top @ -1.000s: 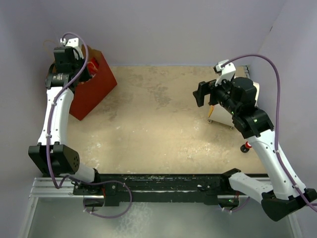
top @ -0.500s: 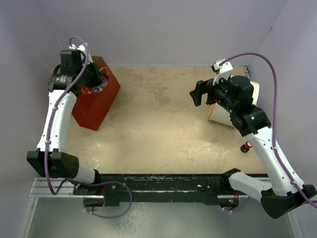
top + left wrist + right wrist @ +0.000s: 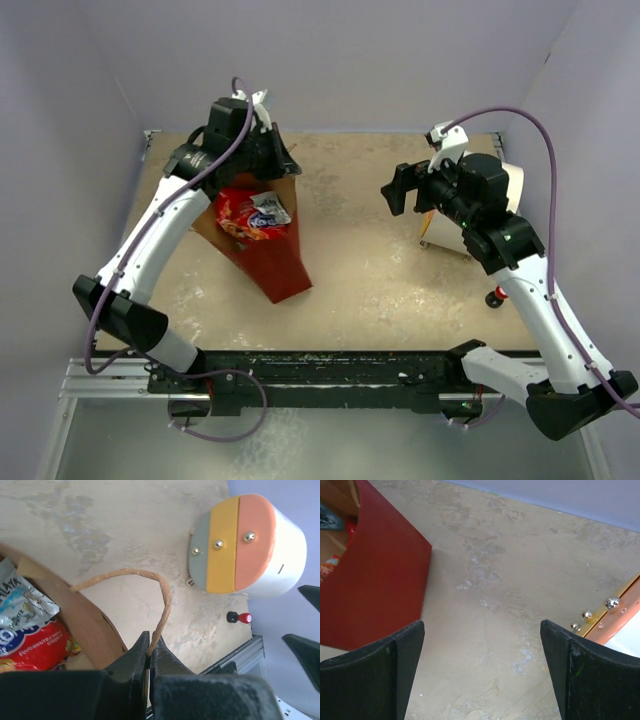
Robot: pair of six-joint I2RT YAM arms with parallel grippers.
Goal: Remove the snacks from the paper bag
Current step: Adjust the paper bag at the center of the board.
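Left gripper [image 3: 150, 652] has its jaws pinched tight on one twisted paper handle [image 3: 161, 592] of the paper bag [image 3: 272, 262], which loops up out of the fingertips in the left wrist view. From the overhead camera that gripper [image 3: 277, 161] sits at about 11 o'clock from the middle of the table [image 3: 360, 270]. The bag stretches away beneath it, mouth toward 11 o'clock and closed end toward 5 o'clock. Whether the bag lies flat or hangs partly lifted, I cannot tell.

At the mouth, against the brown lining [image 3: 65, 612], lies the large red packet [image 3: 243, 216], and a silver-blue wrapper [image 3: 270, 209] rests on it at its 2 o'clock side. Both are inside the bag.

Right gripper [image 3: 399, 190] is up at about 2 o'clock, fingers spread wide with nothing between them, facing 9 o'clock toward the bag. Its own camera shows bare tabletop between the fingers [image 3: 410, 645], and the red bag wall [image 3: 375, 580] at 10 o'clock.

Behind that gripper, a white cylinder [image 3: 513, 185] with an orange-and-yellow face lies near the table's 3 o'clock edge. A small red-capped knob [image 3: 494, 296] sits at 6 o'clock from it, apart.
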